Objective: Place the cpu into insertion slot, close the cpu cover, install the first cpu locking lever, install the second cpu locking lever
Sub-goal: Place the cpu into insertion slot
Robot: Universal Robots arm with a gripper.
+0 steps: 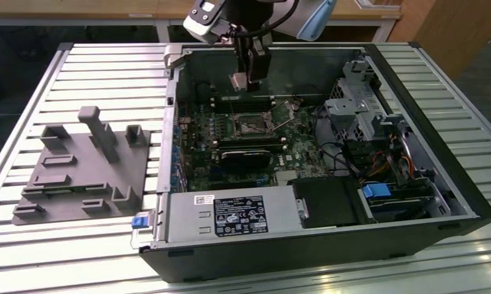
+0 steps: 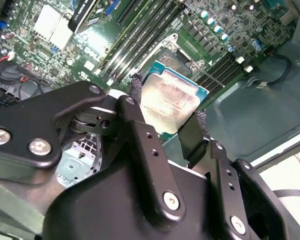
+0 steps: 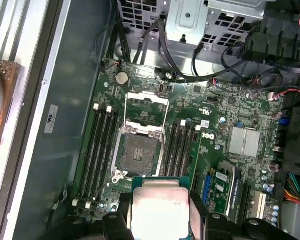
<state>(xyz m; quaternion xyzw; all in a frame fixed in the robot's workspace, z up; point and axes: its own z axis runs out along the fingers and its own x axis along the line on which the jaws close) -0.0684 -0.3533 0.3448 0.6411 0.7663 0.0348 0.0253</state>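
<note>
On the slatted bench (image 1: 106,67), a grey moulded fixture (image 1: 82,165) is seen toward the edge at the exterior view's left, just beside the opened computer case (image 1: 311,257). Over the case's far side, the cpu (image 3: 157,212) is gripped by its edges in the claw (image 1: 243,79), held above the motherboard (image 1: 299,150). The insertion slot (image 3: 139,154) lies bare, its cpu cover (image 3: 147,95) swung open

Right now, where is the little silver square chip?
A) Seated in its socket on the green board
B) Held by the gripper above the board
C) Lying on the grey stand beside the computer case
B: in the second wrist view the cpu is clamped in the gripper, and in the first wrist view the insertion slot lies bare, its dark centre showing.
</note>
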